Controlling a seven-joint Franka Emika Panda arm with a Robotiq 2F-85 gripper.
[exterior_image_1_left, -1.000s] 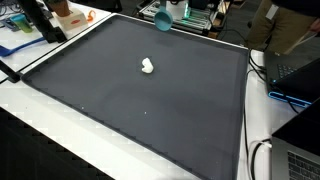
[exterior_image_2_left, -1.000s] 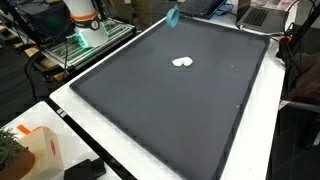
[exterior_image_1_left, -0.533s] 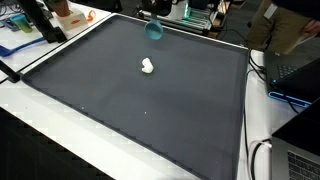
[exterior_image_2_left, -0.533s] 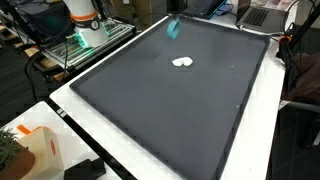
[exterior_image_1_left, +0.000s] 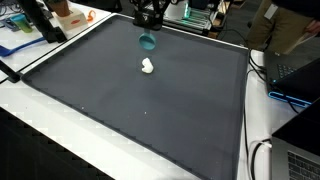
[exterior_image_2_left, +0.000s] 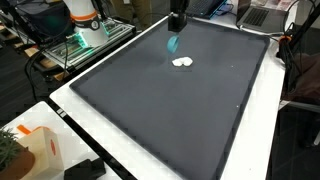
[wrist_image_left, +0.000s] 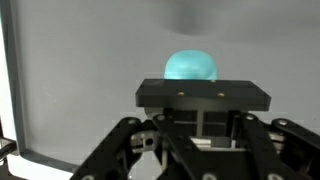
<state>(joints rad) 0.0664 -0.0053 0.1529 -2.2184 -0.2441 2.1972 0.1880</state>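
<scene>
In an exterior view, the black jaws are pinched shut on a small round blue-green plastic cup (exterior_image_1_left: 147, 42). The cup hangs in the air just behind a small white lump (exterior_image_1_left: 147, 66) and does not touch it. Under both is a big dark grey mat (exterior_image_1_left: 150, 120) on a white table (exterior_image_1_left: 40, 118). I think the job now is carrying the cup. To do it well, the grip should be tight and the move slow, and the cup should come down to the white lump.

In an exterior view, the cup (exterior_image_2_left: 173, 43) hangs close to the white lump (exterior_image_2_left: 183, 62), a little up and to one side of it.

In the wrist view, the cup (wrist_image_left: 190, 66) pokes out past the jaws, over the grey mat. The white lump does not show here.

I cannot read any words or labels in these views.
</scene>
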